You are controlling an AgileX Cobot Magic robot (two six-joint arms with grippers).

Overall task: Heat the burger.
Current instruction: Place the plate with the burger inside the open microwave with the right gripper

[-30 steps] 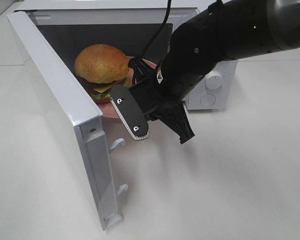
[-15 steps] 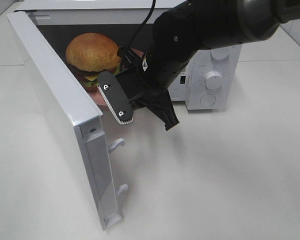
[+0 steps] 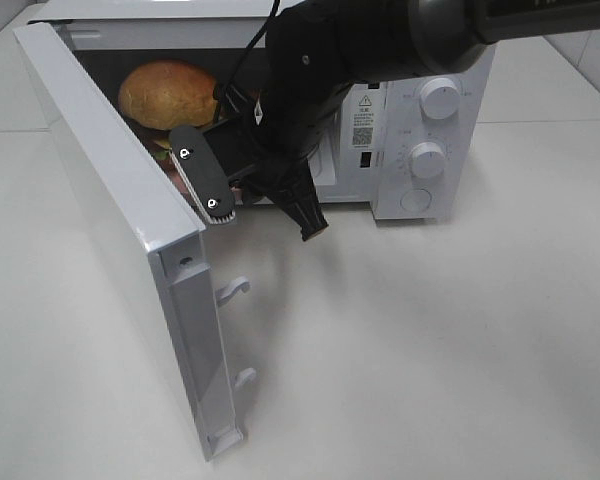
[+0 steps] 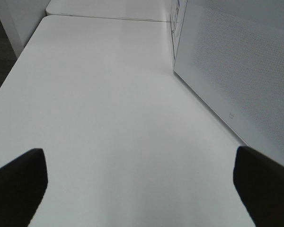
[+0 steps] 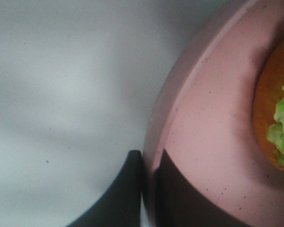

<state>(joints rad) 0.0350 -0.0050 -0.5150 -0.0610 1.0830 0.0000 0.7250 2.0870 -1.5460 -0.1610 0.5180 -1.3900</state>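
Observation:
The burger [image 3: 165, 93], with a brown bun and green lettuce, sits on a pink plate inside the open microwave [image 3: 420, 110], at the cavity's left. My right gripper [image 3: 208, 188] is shut on the plate's near rim at the cavity mouth. The right wrist view shows its two dark fingers [image 5: 128, 194] pinching the pink plate [image 5: 203, 118], with the burger's edge [image 5: 274, 123] beside them. The door and the gripper hide most of the plate in the exterior view. My left gripper [image 4: 142, 189] is open and empty over the bare table, outside the door.
The microwave's white door [image 3: 110, 200] stands wide open toward the front left, its latch hooks [image 3: 235, 290] sticking out. It shows as a perforated panel [image 4: 236, 80] in the left wrist view. Two white knobs [image 3: 430, 158] are on the control panel at the right.
My right arm has moved back and left, carrying the plate with the burger from the microwave's mouth into the cavity.

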